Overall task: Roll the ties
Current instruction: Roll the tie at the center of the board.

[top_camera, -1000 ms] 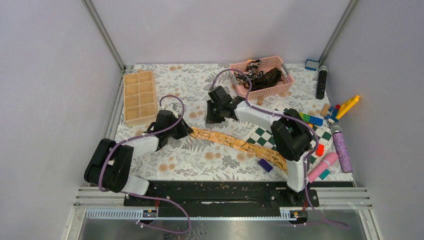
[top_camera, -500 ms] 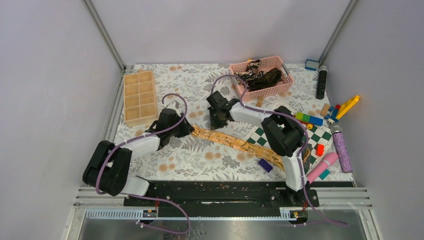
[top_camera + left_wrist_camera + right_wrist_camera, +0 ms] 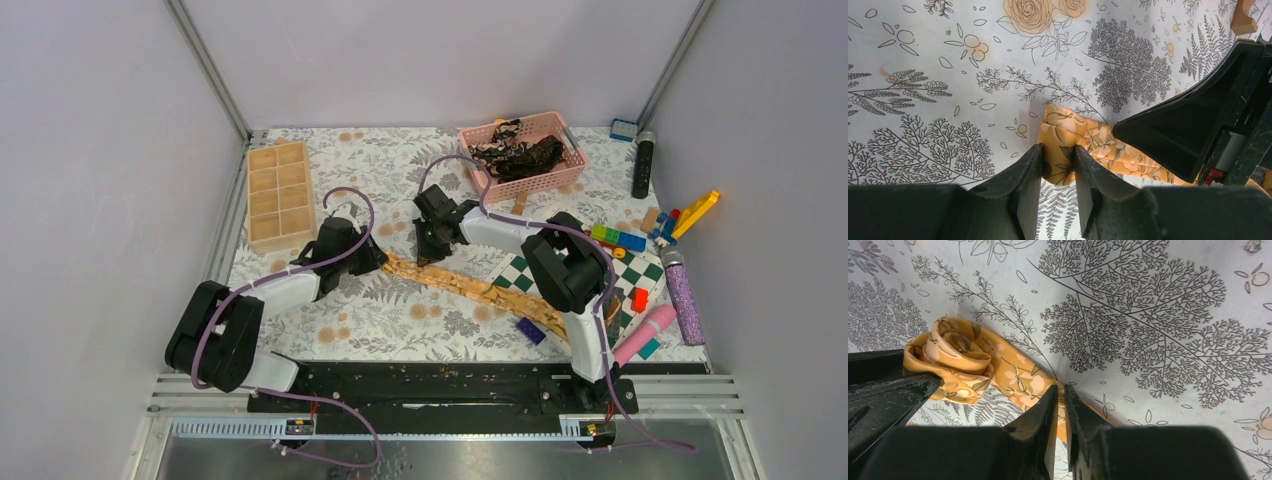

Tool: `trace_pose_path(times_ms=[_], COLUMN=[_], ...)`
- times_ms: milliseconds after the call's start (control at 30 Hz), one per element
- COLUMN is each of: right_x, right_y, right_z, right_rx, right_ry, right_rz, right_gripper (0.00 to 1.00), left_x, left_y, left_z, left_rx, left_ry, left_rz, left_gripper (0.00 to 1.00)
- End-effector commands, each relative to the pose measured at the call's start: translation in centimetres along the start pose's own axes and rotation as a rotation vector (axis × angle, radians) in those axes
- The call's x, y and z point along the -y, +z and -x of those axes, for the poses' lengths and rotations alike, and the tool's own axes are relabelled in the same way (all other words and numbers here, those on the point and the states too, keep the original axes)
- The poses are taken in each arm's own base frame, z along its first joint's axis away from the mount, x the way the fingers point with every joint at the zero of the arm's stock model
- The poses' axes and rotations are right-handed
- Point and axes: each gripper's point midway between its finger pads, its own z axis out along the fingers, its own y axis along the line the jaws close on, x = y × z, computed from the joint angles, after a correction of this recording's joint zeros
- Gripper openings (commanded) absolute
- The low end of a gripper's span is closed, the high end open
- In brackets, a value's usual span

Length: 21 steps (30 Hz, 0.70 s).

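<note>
A floral-printed counter (image 3: 400, 320) carries a wooden compartment tray (image 3: 280, 195) at the upper left of the overhead view. A pink basket (image 3: 565, 178) at the upper centre holds the dark ties (image 3: 520, 155). Toy bricks (image 3: 690, 215), a black cylinder (image 3: 643, 165), a glittery purple tube (image 3: 683, 298) and a pink tube (image 3: 645, 335) crowd the right edge. A green-and-white checkered board (image 3: 522, 275) lies at centre right, with a purple brick (image 3: 531, 331) just below it. The golden tie (image 3: 470, 285) runs diagonally from the middle of the frame down to the right, crossing the board's lower left corner. Its upper left end is curled into a small loose roll (image 3: 955, 360). The left arm (image 3: 285, 290) reaches up and right from the lower left, low over the counter, to that rolled end. The right arm (image 3: 505, 230) bends back from the lower right and comes at the tie from above, just right of the roll, so the two wrists nearly meet. The left jaws stand a little apart, with the folded end of the tie between their fingers (image 3: 1030, 170). The right jaws are closed to a thin slit, their fingertips (image 3: 1050, 395) pinching the tie's upper edge beside the roll.
</note>
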Motion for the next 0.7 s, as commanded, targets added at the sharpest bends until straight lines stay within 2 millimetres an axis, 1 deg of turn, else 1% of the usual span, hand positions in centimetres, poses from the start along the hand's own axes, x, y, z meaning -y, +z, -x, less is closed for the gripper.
trace_pose_path(times_ms=[0, 200, 400, 533, 667], right_x=[-1.1, -1.7, -1.5, -2.1, -3.3], right_y=[-0.5, -1.1, -1.8, -2.7, -3.2], right_z=[-0.9, -0.4, 0.9, 1.9, 2.6], right_rx=[-0.018, 0.005, 0.06, 0.096, 0.114], right_ry=[-0.039, -0.046, -0.063, -0.061, -0.05], right_rz=[0.051, 0.069, 0.046, 0.053, 0.097], right_gripper=[0.17, 0.17, 0.24, 0.27, 0.4], left_x=[1.3, 0.8, 0.2, 0.0, -0.2], left_y=[0.0, 0.1, 0.1, 0.1, 0.1], left_z=[2.2, 1.9, 1.7, 1.7, 1.7], left_rx=[0.068, 0.064, 0.061, 0.062, 0.064], left_ry=[0.011, -0.001, -0.009, -0.011, -0.012], left_rz=[-0.022, -0.005, 0.026, 0.036, 0.045], left_gripper=[0.3, 0.32, 0.32, 0.32, 0.32])
